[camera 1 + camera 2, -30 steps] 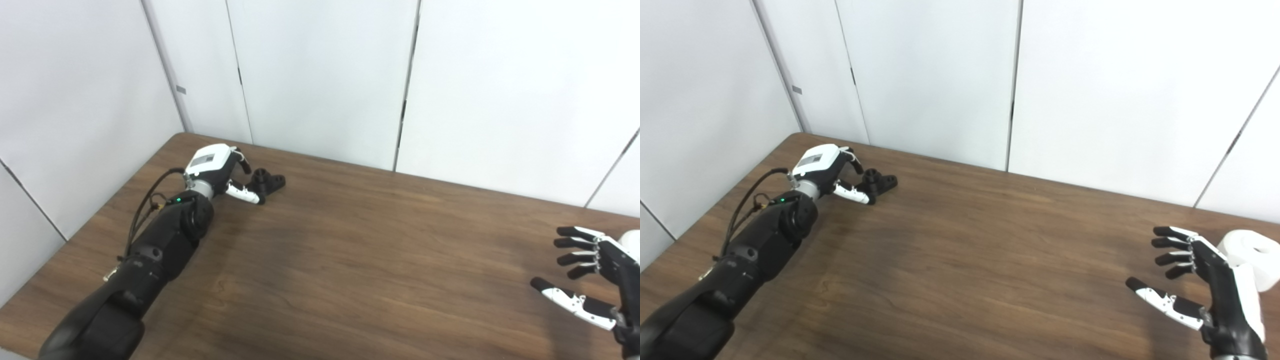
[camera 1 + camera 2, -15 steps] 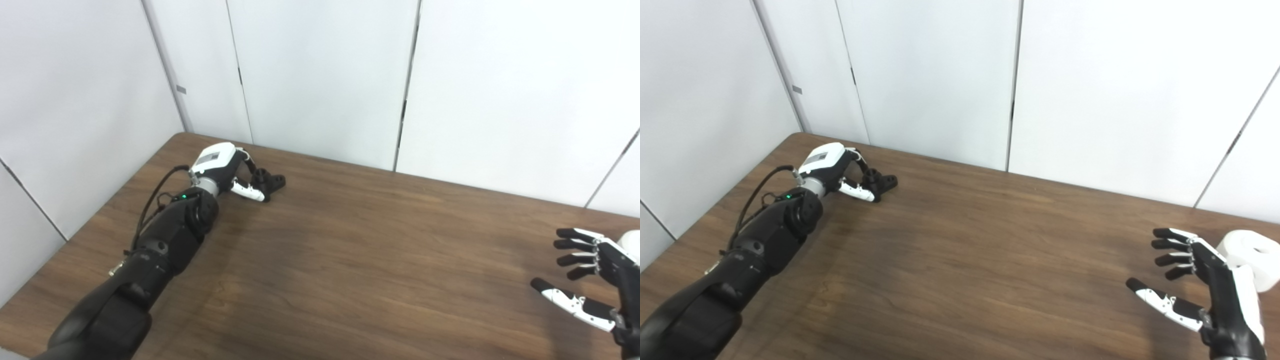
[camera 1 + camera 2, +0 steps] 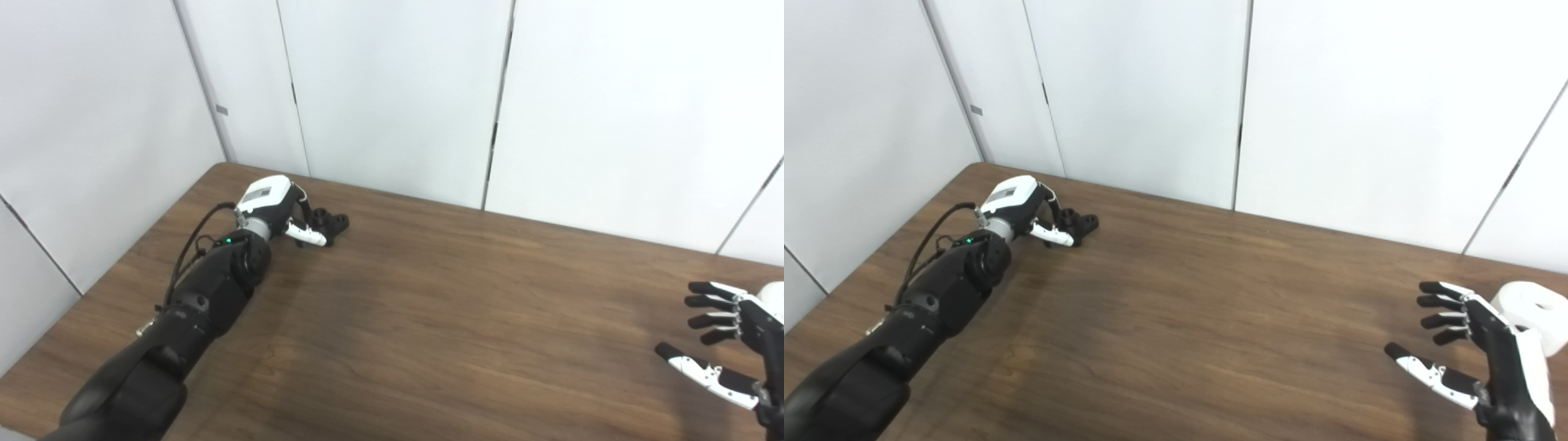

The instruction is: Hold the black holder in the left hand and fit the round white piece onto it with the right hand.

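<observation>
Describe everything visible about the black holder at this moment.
The black holder is a small, matte, dark part that looks like plastic, lying on the wooden table near its far left corner. A short round socket rises at one end and rounded lobes extend toward the right. The left hand is at it, fingers curled around its near end; whether it is firmly gripped cannot be told. It looks to rest on the table.

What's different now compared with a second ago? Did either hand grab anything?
The left hand has pushed forward along the table and brought its fingers around the black holder, which still lies in place; a firm grip isn't clear. The right hand drifted slightly toward the right, still open, beside the untouched round white piece.
</observation>
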Robot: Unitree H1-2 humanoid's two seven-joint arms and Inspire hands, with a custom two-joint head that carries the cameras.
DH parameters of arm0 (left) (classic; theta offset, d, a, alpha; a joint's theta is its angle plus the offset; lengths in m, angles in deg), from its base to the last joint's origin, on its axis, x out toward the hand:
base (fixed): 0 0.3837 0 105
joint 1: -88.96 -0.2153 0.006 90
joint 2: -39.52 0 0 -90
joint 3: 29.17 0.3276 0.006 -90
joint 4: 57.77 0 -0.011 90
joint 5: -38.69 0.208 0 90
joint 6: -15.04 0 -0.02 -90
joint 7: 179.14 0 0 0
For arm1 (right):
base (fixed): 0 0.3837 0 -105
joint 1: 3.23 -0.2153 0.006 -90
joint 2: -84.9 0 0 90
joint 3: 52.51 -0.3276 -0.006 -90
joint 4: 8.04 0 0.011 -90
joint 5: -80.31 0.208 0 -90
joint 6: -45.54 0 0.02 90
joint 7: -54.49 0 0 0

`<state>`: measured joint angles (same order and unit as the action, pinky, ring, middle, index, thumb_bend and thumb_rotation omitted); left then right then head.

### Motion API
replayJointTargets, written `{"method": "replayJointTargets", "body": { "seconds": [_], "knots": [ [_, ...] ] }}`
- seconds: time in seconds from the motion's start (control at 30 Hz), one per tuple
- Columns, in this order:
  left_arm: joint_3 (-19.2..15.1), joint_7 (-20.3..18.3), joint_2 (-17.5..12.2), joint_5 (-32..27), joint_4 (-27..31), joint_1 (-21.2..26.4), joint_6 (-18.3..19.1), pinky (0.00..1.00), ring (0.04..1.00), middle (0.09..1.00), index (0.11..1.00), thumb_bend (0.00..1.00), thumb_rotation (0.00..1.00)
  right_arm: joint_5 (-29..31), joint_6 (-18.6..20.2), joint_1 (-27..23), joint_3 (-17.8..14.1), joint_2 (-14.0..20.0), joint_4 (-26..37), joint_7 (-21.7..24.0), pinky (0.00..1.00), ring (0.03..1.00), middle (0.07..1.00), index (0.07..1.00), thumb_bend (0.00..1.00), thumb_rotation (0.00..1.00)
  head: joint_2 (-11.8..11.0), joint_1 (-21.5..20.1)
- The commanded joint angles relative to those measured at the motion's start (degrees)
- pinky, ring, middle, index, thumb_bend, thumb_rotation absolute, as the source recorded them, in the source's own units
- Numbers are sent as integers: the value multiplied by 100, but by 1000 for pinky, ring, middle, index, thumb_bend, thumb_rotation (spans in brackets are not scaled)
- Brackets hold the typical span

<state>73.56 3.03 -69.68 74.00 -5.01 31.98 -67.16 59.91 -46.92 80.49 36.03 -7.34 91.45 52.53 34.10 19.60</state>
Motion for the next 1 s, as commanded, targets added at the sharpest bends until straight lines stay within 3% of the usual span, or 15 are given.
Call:
{"method": "replayJointTargets", "body": {
  "seconds": [0.0,0.17,0.33,0.67,0.77,0.97],
  "knots": [
    [32,115,-52,52,42,80,-84,815,881,780,476,529,74,0,-58,-152,-64,68,183,-45,454,564,662,702,519,0,1,3],
    [7,117,-44,-77,48,27,-234,806,870,774,477,525,70,-3,-133,-164,-63,95,148,-55,446,560,659,700,522,0,14,-4],
    [-31,43,3,-352,368,-193,-736,805,883,803,479,525,67,-10,-190,-195,-56,91,95,-84,436,550,652,692,531,0,23,-81],
    [222,-439,129,-489,1351,-556,-1407,795,919,853,481,525,61,-52,-117,-265,-47,70,77,-82,432,546,657,697,514,0,40,-178],
    [333,-759,186,-470,1840,-637,-1299,800,926,865,482,525,62,-38,-207,-271,-38,67,24,-104,434,544,656,696,518,0,51,-236],
    [544,-1065,480,-448,2330,-752,-1607,799,935,869,481,524,64,-159,-358,-299,12,46,-91,-213,431,539,652,693,525,3,84,-454]
  ]
}}
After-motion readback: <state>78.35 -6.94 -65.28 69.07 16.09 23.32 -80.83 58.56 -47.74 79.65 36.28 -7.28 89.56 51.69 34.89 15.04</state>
